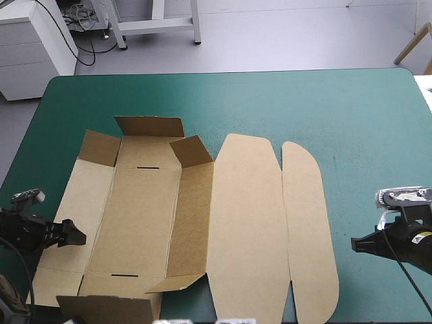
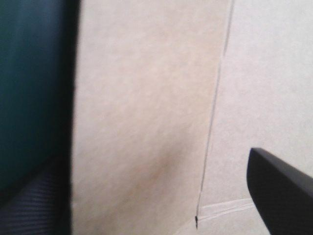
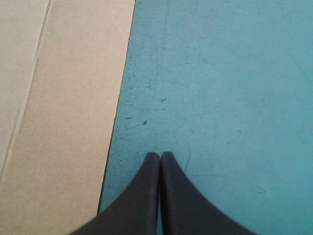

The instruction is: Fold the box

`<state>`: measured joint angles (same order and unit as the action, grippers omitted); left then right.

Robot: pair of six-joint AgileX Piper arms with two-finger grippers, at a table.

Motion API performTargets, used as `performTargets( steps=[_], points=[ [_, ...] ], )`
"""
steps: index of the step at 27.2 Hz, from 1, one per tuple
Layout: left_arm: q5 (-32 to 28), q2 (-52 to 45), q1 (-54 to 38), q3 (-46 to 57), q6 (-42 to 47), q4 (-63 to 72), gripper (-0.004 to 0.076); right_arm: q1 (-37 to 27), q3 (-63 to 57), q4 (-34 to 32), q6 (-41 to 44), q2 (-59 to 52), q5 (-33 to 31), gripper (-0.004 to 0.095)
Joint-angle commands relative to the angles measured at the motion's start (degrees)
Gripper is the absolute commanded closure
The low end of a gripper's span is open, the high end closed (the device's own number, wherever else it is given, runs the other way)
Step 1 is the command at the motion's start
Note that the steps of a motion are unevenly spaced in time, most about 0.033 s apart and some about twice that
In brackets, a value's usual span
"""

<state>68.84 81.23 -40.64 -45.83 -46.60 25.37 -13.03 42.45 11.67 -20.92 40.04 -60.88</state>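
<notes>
The brown box (image 1: 145,216) lies on the teal-green cover as a cut sheet. Its far flaps and its wall toward the lid are raised, and the rounded lid panels (image 1: 270,229) lie flat to the right. My left gripper (image 1: 75,236) is open at the box's left side panel. In the left wrist view that board (image 2: 146,98) fills the space between the spread fingers (image 2: 279,191). My right gripper (image 1: 354,244) is shut and empty, low over the cover just right of the lid's edge (image 3: 63,122). In the right wrist view its fingertips (image 3: 160,155) meet in a point.
The teal-green cover (image 1: 337,115) shows beyond the box toward the far edge and around the right gripper. The box's near flaps reach the table's front edge (image 1: 108,307). The table's right edge (image 1: 422,94) lies close behind the right arm.
</notes>
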Motion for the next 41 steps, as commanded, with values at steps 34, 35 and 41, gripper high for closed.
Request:
performTargets(
  steps=[34,35,41],
  points=[
    [5.83,-1.43,6.35,-1.08,1.77,1.70,0.0731,-0.08,1.52,0.94,-1.02,-0.08,2.30,0.0927],
    [5.83,-1.43,6.35,-1.08,1.77,1.70,0.0731,-0.08,1.52,0.94,-1.02,-0.08,2.60,0.0927],
    [5.83,-1.43,6.35,-1.08,2.23,0.84,0.0731,-0.08,1.52,0.94,-1.02,-0.08,2.72,0.0927]
  ],
)
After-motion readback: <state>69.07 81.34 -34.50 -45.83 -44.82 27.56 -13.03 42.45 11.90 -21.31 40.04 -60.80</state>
